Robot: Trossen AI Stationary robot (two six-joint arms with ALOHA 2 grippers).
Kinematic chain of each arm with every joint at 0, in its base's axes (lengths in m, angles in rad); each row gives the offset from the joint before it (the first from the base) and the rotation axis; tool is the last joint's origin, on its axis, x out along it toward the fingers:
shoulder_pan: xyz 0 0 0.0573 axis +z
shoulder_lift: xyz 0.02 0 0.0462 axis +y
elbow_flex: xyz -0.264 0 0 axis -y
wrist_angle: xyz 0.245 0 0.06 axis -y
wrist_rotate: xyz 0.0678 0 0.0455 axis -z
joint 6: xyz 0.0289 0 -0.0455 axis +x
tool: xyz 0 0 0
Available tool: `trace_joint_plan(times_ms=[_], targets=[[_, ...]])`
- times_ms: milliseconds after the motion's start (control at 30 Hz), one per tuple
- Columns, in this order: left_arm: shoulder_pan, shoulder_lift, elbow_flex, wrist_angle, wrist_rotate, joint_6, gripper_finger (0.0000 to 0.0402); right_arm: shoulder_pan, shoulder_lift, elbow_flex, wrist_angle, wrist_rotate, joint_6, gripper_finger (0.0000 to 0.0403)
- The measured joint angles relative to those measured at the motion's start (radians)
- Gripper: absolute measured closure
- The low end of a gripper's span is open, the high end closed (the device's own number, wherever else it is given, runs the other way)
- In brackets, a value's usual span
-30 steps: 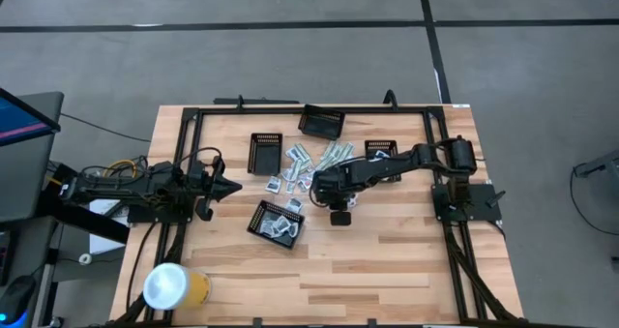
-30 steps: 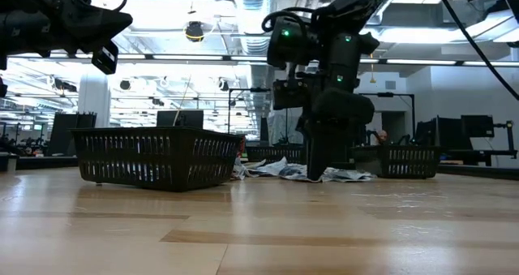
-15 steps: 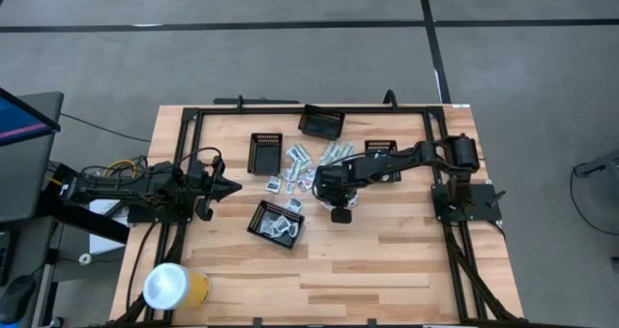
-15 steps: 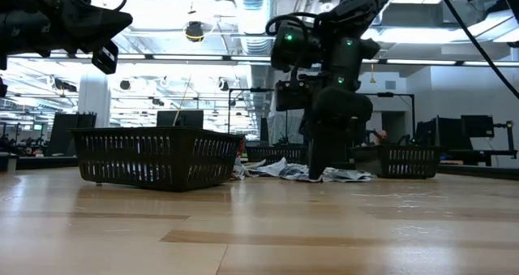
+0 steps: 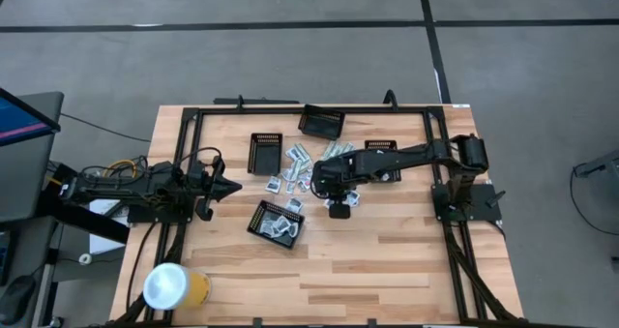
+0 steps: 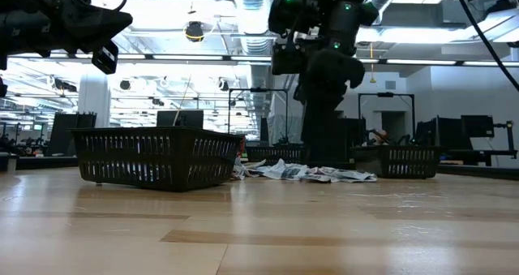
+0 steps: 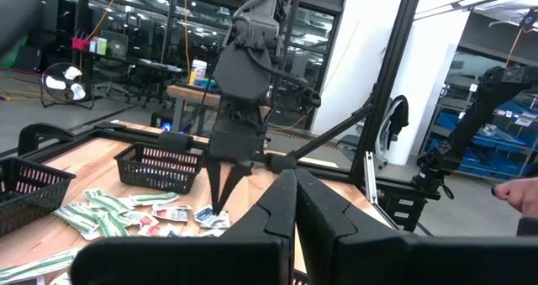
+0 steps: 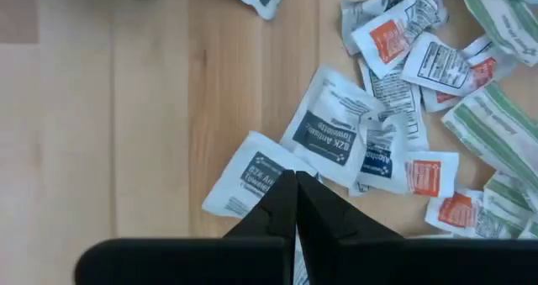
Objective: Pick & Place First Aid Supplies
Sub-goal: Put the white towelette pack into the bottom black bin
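On the pale wood-plank worktop [image 5: 387, 260], a black mesh tray [image 5: 276, 222] nearest the front edge holds a few flat sachets, hard to count. Mid-worktop lies a loose heap of crinkled foil sachets [image 8: 328, 134] with blue or red print and slim green-white strips [image 5: 334, 154]. The right gripper [image 8: 294, 192] points down at the heap's edge, jaws closed, tips raised above a blue-marked sachet [image 8: 252, 177]; whether anything is pinched is unclear. The left gripper [image 5: 235, 187] hangs near the left edge, jaws closed, empty.
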Motion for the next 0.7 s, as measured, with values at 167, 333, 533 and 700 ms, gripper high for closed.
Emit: trace_joint_plan(times_ms=[167,333,533,700], targets=[[0.0,0.0,0.0,0.0,0.0,0.0,0.0394,0.0,0.029,-0.002,-0.086,-0.002,-0.058,0.04],[-0.001,0.0,0.0,0.0,0.0,0.0,0.0394,0.033,0.075,-0.001,-0.114,-0.002,-0.173,0.0368],[-0.001,0.0,0.0,0.0,0.0,0.0,0.0394,0.078,0.116,-0.001,-0.102,0.005,-0.236,0.0309],[-0.001,0.0,0.0,0.0,0.0,0.0,0.0394,0.1,0.124,-0.001,-0.082,0.047,-0.247,0.0278]])
